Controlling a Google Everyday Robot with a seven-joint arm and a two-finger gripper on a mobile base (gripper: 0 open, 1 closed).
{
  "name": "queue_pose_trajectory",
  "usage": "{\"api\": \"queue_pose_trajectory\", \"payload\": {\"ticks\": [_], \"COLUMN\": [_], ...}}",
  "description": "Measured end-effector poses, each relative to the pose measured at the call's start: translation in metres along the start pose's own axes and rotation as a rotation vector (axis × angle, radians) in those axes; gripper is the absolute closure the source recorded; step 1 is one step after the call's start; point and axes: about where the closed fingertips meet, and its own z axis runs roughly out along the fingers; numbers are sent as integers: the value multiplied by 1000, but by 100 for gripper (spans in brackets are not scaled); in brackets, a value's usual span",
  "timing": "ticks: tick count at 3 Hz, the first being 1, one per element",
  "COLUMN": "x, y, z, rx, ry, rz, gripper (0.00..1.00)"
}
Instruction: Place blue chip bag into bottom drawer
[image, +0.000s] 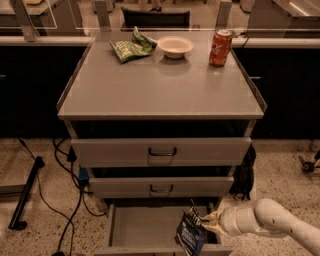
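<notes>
The blue chip bag is dark blue foil with white lettering. It hangs tilted over the right part of the open bottom drawer, its lower end near the drawer's front edge. My gripper reaches in from the lower right on a white arm and is shut on the bag's upper right edge. The bottom drawer is pulled out below the two grey drawers with dark handles, and its grey floor shows to the left of the bag.
On the cabinet top stand a green snack bag, a white bowl and a red soda can. Black cables and a dark bar lie on the floor at the left.
</notes>
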Motion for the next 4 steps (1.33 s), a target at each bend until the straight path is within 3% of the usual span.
{"api": "queue_pose_trajectory", "payload": {"ticks": [3, 4], "x": [9, 14], "y": [-30, -43], "z": [32, 56], "rx": [93, 103], "ry": [-68, -93], "rz": [-24, -23], "gripper": [100, 100]}}
